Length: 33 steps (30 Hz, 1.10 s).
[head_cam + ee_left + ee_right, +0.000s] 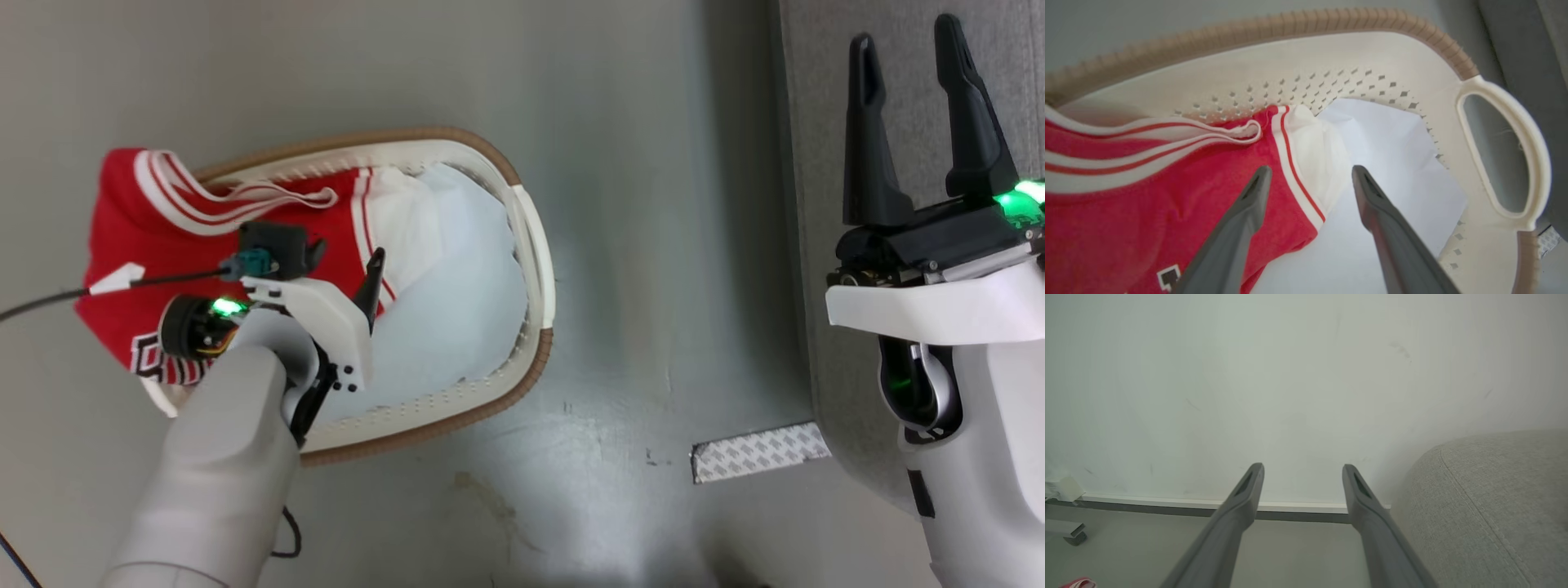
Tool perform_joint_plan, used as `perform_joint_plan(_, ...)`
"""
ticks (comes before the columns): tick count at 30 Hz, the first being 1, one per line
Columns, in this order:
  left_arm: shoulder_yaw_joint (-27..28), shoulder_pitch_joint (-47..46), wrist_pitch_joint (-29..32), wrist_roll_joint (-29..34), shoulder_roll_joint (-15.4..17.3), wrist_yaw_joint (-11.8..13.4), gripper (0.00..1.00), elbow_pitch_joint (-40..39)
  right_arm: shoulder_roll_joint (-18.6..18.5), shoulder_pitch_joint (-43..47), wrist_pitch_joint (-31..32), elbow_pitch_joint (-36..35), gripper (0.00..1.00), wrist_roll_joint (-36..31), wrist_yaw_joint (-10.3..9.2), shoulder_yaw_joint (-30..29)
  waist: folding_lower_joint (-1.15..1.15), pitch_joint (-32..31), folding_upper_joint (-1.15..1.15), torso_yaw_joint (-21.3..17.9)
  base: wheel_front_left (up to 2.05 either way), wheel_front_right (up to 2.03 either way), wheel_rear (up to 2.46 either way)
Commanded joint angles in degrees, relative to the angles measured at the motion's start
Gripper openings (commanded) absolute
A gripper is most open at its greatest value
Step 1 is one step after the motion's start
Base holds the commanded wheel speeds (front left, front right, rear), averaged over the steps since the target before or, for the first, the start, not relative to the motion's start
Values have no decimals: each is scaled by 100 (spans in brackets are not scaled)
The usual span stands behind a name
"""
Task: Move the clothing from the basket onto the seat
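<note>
First, along the left wrist: the left gripper [1311, 171] has its 2 long dark fingers spread as wide as they go, with nothing between them. One fingertip hangs over the red basketball garment with white-striped trim [1167, 204], the other over the plain pale blue-white sheet [1392, 163]. Whether either touches cloth I cannot tell. Both fabrics lie inside the cream-white perforated plastic laundry basket with a brown rim band [1331, 53].

Next, along the right wrist: the right gripper [1302, 469] is equally wide apart and empty, aimed at a pale wall [1290, 375]. The large grey woven-fabric sofa [1486, 498] rounds in at the lower right.

Finally, from the head: the basket [535, 269] stands on the grey floor [637, 163], its long axis running left to right and slightly tilted. The garment [122, 245] fills its left end and spills over that rim. It stretches along the basket's length, its white panel facing the sheet [457, 294] on the right. The left gripper [371, 282] points down into the basket. The right gripper [904, 33] points up the view over the sofa [816, 204], well apart from the basket.
</note>
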Motion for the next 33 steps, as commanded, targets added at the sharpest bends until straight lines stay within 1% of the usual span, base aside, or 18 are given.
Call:
perform_joint_plan(1,-83,-142,43,-196,94,14,100,129,18,-89,-18,-46,100,-17,-13,38,-1,213,0,-172,0,0,0)
perform_joint_plan(5,-320,-391,176,-465,222,13,100,421,53,-148,-18,-163,100,24,-13,56,-1,419,0,-310,0,0,0)
perform_joint_plan(10,-561,-609,351,-609,359,13,100,683,99,-164,-18,-259,100,45,-13,92,-1,582,0,-432,0,0,0)
perform_joint_plan(12,-659,-729,455,-612,462,13,100,826,122,-197,-18,-280,100,61,-13,112,-1,674,0,-498,0,0,0)
perform_joint_plan(19,-914,-1024,654,-628,595,13,100,1169,160,-268,-18,-342,100,82,-13,163,-1,926,0,-680,0,0,0)
perform_joint_plan(24,-1097,-1131,988,-537,685,13,100,1357,168,-259,-18,-340,100,84,-13,175,-1,997,0,-745,0,0,0)
perform_joint_plan(25,-1112,-1144,1026,-542,687,12,85,1381,169,-253,-18,-342,100,96,-13,168,-1,1001,0,-749,0,0,0)
perform_joint_plan(26,-1126,-1155,1043,-545,694,12,48,1396,169,-248,-18,-343,100,110,-13,161,-1,1001,0,-753,0,0,0)
perform_joint_plan(27,-1141,-1165,1048,-547,699,12,0,1408,169,-243,-18,-340,100,127,-13,153,-1,996,0,-754,0,0,0)
perform_joint_plan(33,-1217,-1111,891,-667,661,12,0,1429,169,-213,-18,-285,100,138,-13,116,-1,877,0,-719,0,0,0)
